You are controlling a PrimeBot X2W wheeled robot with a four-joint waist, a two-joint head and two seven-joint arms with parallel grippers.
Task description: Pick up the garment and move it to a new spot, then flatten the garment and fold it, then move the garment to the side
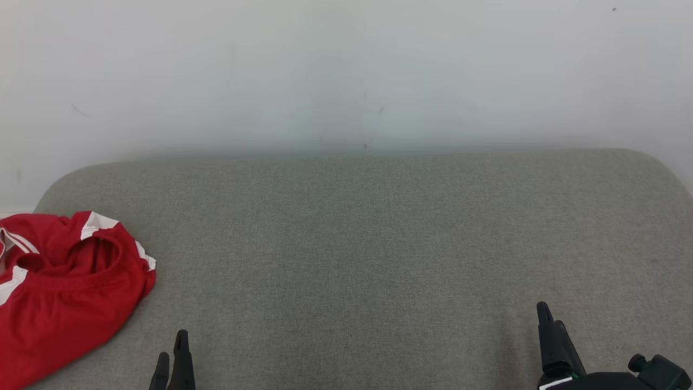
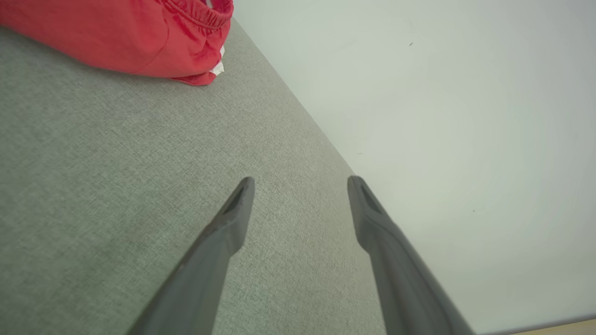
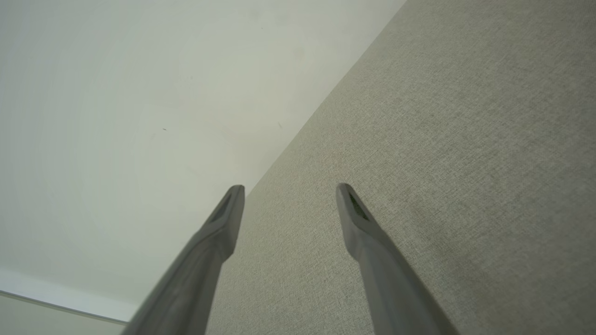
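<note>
Red fabric garment with white stripe trim (image 1: 70, 292) lies crumpled at the left end of the grey woven-fabric padded surface (image 1: 379, 244). The head view's left border cuts part of it off. A gathered elastic opening faces up.

Left gripper (image 1: 172, 355) sits at the bottom of the head view, near the garment's lower right edge but apart from it, with a strip of bare grey fabric between. In the left wrist view its two long dark fingers (image 2: 233, 218) are spread wide with nothing between them. There the garment (image 2: 121, 37) is in the top-left corner, well ahead of the tips and off to one side. No contact.

Right gripper (image 3: 289, 186) is also spread wide and empty, with only bare grey fabric in the gap. Its tips point toward the line where the padded surface meets the pale off-white wall (image 1: 346, 70). In the head view one of its fingers (image 1: 549, 336) rises at the lower right, well apart from the garment, with most of the surface's width between them.

Neither set of tips touches the surface.
</note>
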